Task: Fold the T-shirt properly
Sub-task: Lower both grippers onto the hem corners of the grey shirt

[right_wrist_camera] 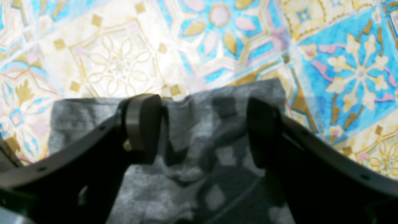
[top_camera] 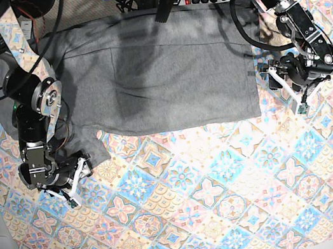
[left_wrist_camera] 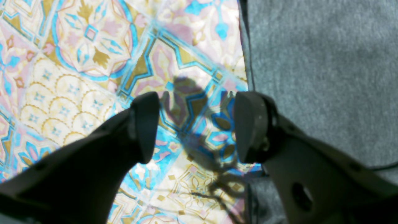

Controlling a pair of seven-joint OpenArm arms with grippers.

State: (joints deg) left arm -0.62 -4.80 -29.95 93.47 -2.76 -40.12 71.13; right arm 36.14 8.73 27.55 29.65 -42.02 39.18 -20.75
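From my remote seat I see the T-shirt (top_camera: 158,74) spread flat across the far half of the bench, on the patterned tablecloth (top_camera: 207,207); its long lower edge runs straight across the middle of the base view, and one sleeve (top_camera: 85,155) juts down toward the near side on that view's left; a faint crease line crosses the cloth near the far edge.

My left pincer (left_wrist_camera: 196,127) hangs with its jaws wide apart and nothing between them; through its wrist camera I see bare tablecloth in the gap, with the grey hem (left_wrist_camera: 248,62) just beside the right-hand fingertip (left_wrist_camera: 248,127); whether that tip touches the cloth I cannot tell; in the base view this pincer (top_camera: 291,94) sits just off the shirt's right-hand edge.

My right pincer (right_wrist_camera: 203,130) is likewise spread wide and grips nothing; its wrist camera shows the sleeve's grey cloth (right_wrist_camera: 199,149), rumpled and mottled with shadow, lying under the gap and reaching just past both fingertips; in the base view it (top_camera: 76,179) hovers at the sleeve's outer end.
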